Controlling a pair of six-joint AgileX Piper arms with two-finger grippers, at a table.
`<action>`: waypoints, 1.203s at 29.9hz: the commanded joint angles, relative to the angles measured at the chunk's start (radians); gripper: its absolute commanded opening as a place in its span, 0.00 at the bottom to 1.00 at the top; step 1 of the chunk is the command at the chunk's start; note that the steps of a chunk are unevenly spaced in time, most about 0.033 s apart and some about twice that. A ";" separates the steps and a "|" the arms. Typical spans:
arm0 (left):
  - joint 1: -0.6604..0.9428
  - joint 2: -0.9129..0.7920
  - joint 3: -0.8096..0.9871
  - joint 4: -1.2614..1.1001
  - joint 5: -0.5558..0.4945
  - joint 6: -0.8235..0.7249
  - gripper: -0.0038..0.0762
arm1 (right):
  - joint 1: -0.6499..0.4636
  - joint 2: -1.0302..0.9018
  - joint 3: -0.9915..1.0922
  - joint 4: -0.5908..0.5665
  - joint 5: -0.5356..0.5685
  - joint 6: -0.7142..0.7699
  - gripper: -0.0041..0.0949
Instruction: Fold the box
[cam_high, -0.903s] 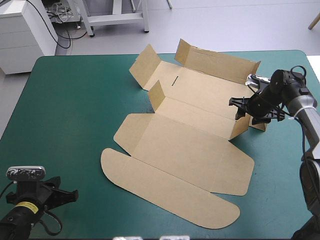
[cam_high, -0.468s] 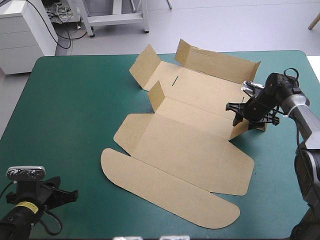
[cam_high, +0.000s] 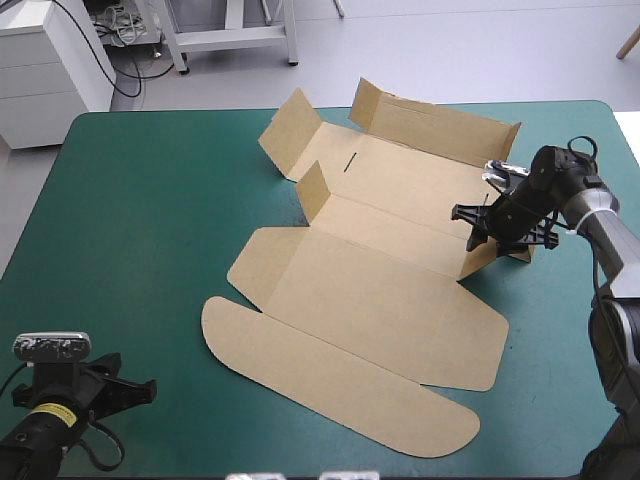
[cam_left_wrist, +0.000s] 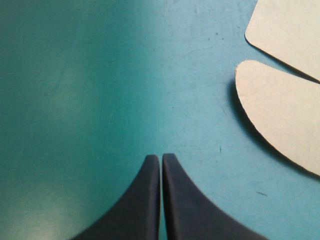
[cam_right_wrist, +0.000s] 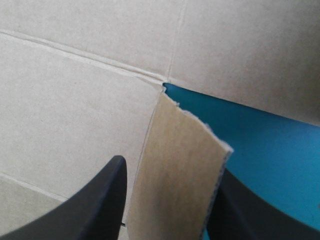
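Risk: right gripper (cam_high: 482, 226), fingers spread astride the raised right-end flap (cam_right_wrist: 175, 175) of the box (cam_high: 370, 300) lying mid-table, may close off-centre and crease it. Left gripper (cam_left_wrist: 161, 158), pressed together near-left, offers no brace.

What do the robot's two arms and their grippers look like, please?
Both arms are mostly black. The left gripper and right gripper each end in two narrow, angular black jaws tapering to the tips. The left arm carries a yellow label near its wrist; the right arm has a silvery-grey section behind its black wrist.
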 joint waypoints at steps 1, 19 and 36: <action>0.000 0.008 -0.025 -0.004 -0.059 -0.010 0.04 | -0.002 -0.038 -0.025 0.013 0.030 0.045 0.37; 0.000 0.008 -0.025 -0.004 -0.059 -0.010 0.04 | 0.000 -0.018 -0.045 0.021 0.081 -0.034 0.02; 0.000 0.008 -0.025 -0.004 -0.059 -0.010 0.04 | 0.300 0.131 -0.434 -0.208 0.081 -0.400 0.03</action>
